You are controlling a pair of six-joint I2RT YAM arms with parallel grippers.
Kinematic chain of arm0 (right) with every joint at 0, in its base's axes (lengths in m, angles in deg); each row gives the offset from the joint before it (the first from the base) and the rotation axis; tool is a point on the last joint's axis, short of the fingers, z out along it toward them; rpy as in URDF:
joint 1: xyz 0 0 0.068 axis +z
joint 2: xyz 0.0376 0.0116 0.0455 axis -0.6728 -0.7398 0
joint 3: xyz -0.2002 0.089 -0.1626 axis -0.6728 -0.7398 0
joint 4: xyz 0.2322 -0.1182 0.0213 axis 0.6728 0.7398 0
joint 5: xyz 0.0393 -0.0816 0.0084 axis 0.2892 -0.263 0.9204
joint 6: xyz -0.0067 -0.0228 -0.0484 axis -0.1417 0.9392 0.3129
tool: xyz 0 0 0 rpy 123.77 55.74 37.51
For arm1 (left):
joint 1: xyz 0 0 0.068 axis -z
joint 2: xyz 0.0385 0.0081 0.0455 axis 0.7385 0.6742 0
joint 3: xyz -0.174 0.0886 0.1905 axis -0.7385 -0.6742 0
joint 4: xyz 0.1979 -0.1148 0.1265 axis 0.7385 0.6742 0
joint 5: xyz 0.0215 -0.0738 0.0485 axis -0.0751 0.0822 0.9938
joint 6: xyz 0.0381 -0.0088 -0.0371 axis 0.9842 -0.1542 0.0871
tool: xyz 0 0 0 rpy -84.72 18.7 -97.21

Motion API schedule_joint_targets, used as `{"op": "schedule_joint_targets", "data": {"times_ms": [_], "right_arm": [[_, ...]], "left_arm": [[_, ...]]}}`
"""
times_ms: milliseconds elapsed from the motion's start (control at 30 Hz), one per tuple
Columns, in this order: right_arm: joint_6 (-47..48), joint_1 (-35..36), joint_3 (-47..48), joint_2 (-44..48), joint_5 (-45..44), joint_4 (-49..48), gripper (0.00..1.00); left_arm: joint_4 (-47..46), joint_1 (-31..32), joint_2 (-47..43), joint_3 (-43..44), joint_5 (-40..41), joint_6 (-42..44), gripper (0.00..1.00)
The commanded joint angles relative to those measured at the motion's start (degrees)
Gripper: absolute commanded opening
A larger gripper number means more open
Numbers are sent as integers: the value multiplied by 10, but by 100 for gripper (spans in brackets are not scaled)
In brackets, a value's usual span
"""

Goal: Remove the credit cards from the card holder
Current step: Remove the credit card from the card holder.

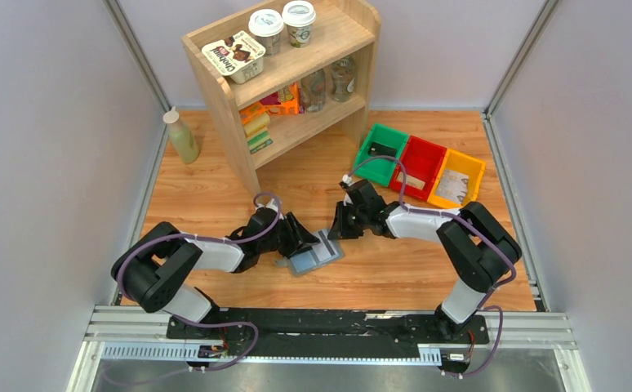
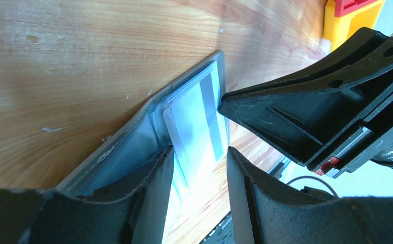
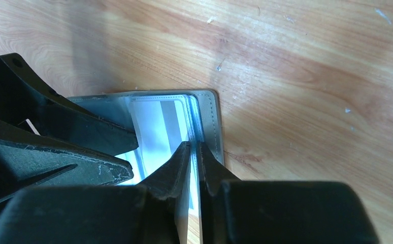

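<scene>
Grey fold-open card holder (image 1: 315,257) lies flat, card-pulling step. My right pincer (image 3: 194,145) nips card holder's pocket edge; left pincer (image 2: 199,152) half open, empty. Next, I judge — draw card straight out.

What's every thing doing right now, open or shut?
card holder, open flat on the table.
cards, tucked in its pockets.
left claw, open over the card holder.
right claw, shut on the card holder's pocket edge.
cups, upright, lids on.
bottle, upright, capped.
</scene>
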Motion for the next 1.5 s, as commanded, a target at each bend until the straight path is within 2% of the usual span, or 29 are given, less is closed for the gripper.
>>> {"op": "schedule_joint_targets", "data": {"times_ms": [0,133,300,433,600,733,933,1333,1467], "right_arm": [[43,0,-12,-38,-41,44,11],[42,2,-15,-37,-42,44,11],[36,1,-20,-36,-33,36,11],[27,2,-22,-40,-18,23,11],[14,2,-31,-46,-4,4,11],[13,3,-35,-45,1,-1,11],[8,2,-30,-28,18,-1,11],[34,22,-7,6,19,43,14],[39,27,-8,6,6,49,15]], "left_arm": [[57,0,18,-23,8,-19,52],[114,-1,10,-30,29,-36,53],[128,-1,2,-23,29,-23,54],[31,-1,32,-30,3,-26,48],[-78,-1,47,-31,-28,-32,35],[-109,-1,17,-40,-20,-33,27],[-152,0,-8,-49,-17,-30,22],[-187,-1,17,-58,-13,-41,20],[-206,-1,22,-60,-15,-50,11]]}}
